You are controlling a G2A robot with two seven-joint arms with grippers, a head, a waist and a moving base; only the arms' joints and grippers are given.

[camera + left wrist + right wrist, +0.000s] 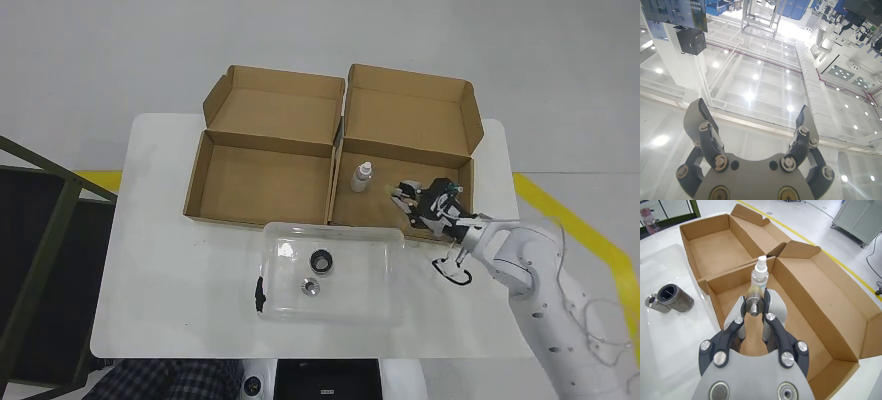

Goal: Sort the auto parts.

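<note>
My right gripper (754, 304) is shut on a metal part with a threaded stud (753, 302), held above the floor of the right cardboard box (821, 306). From above, that gripper (408, 196) hangs over the right box (400, 205), near a small spray bottle (361, 177). The spray bottle (759, 274) stands upright just beyond the held part. Two metal cylinders (322, 261) (311, 287) lie in the clear plastic tray (385, 240); up close, a hollow sleeve (675, 298) rests against a smaller solid piece (654, 303). My left gripper (752, 116) is open, pointing at the ceiling.
The left cardboard box (262, 183) stands open beside the right one, lids folded back. A small black item (259, 295) sits at the tray's left edge. The white table (160, 290) has bare room on its left and right sides.
</note>
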